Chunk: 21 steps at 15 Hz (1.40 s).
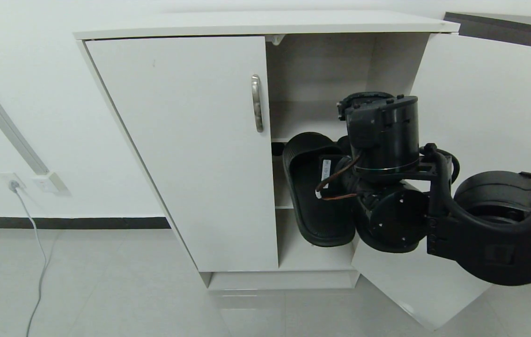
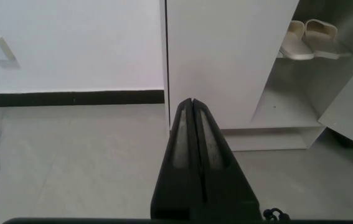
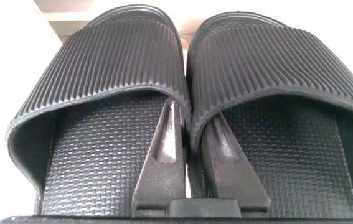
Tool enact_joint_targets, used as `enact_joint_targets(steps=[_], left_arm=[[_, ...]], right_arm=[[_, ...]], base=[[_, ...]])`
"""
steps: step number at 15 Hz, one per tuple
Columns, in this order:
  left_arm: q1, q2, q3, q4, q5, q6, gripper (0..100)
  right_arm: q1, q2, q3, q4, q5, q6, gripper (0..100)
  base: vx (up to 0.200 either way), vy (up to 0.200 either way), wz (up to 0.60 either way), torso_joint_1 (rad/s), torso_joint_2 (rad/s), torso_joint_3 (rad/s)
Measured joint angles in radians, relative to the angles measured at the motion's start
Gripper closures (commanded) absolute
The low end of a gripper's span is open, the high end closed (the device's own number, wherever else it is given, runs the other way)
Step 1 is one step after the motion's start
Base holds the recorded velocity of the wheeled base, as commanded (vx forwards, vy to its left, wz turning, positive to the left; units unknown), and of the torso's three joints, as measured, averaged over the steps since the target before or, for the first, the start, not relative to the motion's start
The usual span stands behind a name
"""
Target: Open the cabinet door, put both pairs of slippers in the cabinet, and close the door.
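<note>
Right gripper (image 3: 192, 121): clamped on black slippers (image 1: 314, 187), pair hanging toes-up at the cabinet (image 1: 256, 23) opening, not yet set down.
Left gripper (image 2: 192, 134): pressed together, empty, out in front of the cabinet.
Done: right door (image 1: 481, 103) open; white slippers (image 2: 313, 38) on a shelf inside the cabinet.
To do: likely place the black pair inside, release, shut the door.
</note>
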Motion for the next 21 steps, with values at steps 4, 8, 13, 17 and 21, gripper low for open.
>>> enact_joint_targets(steps=[4,8,13,17,21], left_arm=[[0.000,0.000,0.000,0.000,0.000,0.001,100],[0.000,0.000,0.000,0.000,0.000,0.002,100],[0.000,0.000,0.000,0.001,0.000,0.002,100],[0.000,0.000,0.000,0.000,-0.001,0.000,100],[0.000,0.000,0.000,0.000,0.000,-0.001,100]], right_arm=[[-0.008,0.001,0.000,0.000,0.000,0.000,100],[-0.010,0.001,0.000,0.000,0.001,-0.001,100],[-0.014,0.002,0.001,0.001,0.001,-0.001,100],[-0.014,0.006,0.001,0.000,0.009,-0.007,100],[-0.029,0.029,-0.024,0.000,0.010,-0.011,100]], base=[[0.050,0.000,0.00,0.001,0.00,0.002],[0.200,0.000,0.00,0.002,0.00,0.005],[0.200,0.000,0.00,0.005,0.00,0.000],[0.100,0.000,0.00,0.000,0.00,0.000],[0.000,0.000,0.00,0.000,0.00,0.000]])
